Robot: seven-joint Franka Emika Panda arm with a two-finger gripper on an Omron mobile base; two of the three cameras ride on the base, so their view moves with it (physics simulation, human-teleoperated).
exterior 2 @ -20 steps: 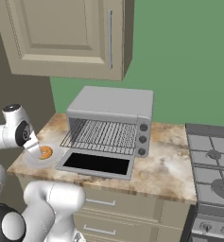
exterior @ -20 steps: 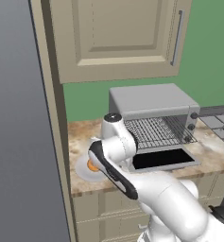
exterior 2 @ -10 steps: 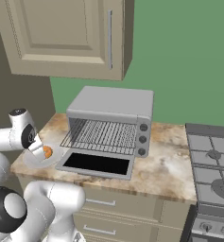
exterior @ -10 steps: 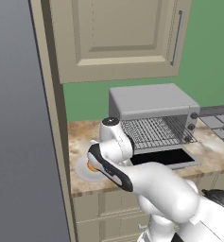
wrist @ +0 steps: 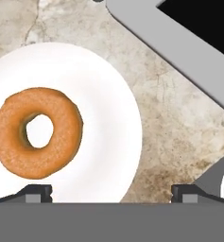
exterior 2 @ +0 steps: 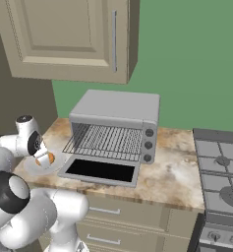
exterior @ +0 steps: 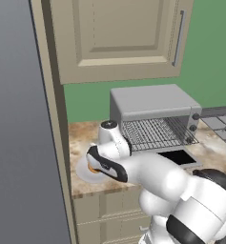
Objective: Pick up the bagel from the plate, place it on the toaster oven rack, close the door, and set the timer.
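The toaster oven [exterior 2: 117,123] stands on the marbled counter [exterior 2: 172,174] with its door [exterior 2: 101,171] folded down flat and the toaster oven rack [exterior 2: 106,141] bare inside. Left of the door lies the plate [wrist: 108,118], with the bagel [wrist: 37,132] resting flat on it, untouched. The gripper [wrist: 111,193] hangs above the plate, jaws spread wide and holding nothing; the bagel sits toward its left fingertip, not centred between the two.
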